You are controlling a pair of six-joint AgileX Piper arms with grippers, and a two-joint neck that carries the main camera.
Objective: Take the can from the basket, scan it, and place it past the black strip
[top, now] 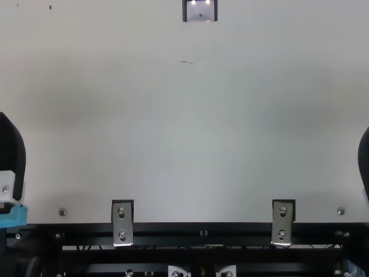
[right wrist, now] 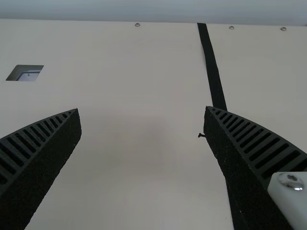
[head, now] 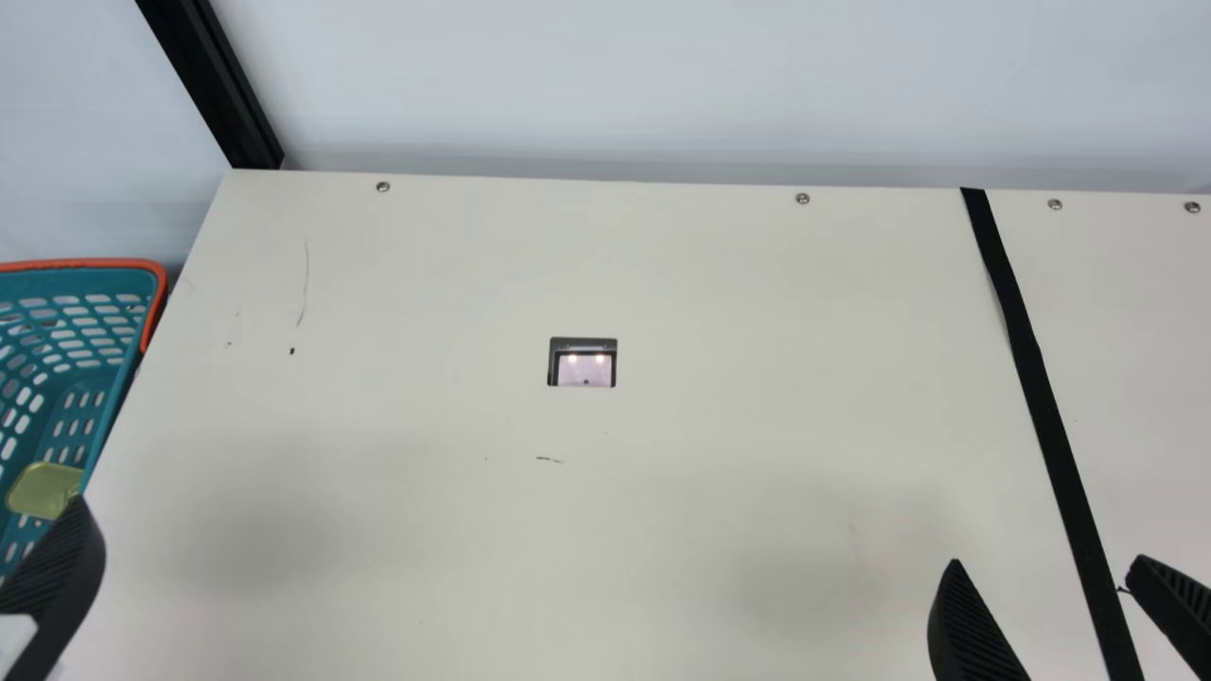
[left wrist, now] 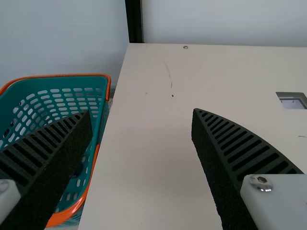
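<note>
In the main view, my left gripper (head: pixel 55 577) is at the lower left, with a finger close to the basket's near part. My right gripper (head: pixel 1045 567) stands open at the lower right, its fingers on either side of the black strip (head: pixel 1039 397). A yellowish-green can (head: pixel 43 489) lies in the teal basket (head: pixel 163 284), partly hidden by the basket's side. The scanner (head: pixel 584 369) is set in a square table opening. In the left wrist view, the left gripper (left wrist: pixel 141 111) is open and empty beside the basket (left wrist: pixel 108 86). The right gripper (right wrist: pixel 142 110) is likewise empty.
The cream table (head: pixel 662 492) stretches between the basket and the strip, with screws along its far edge. A black post (head: pixel 213 85) rises at the far left corner, against a pale wall. A metal rail (top: pixel 202 232) runs along the near edge.
</note>
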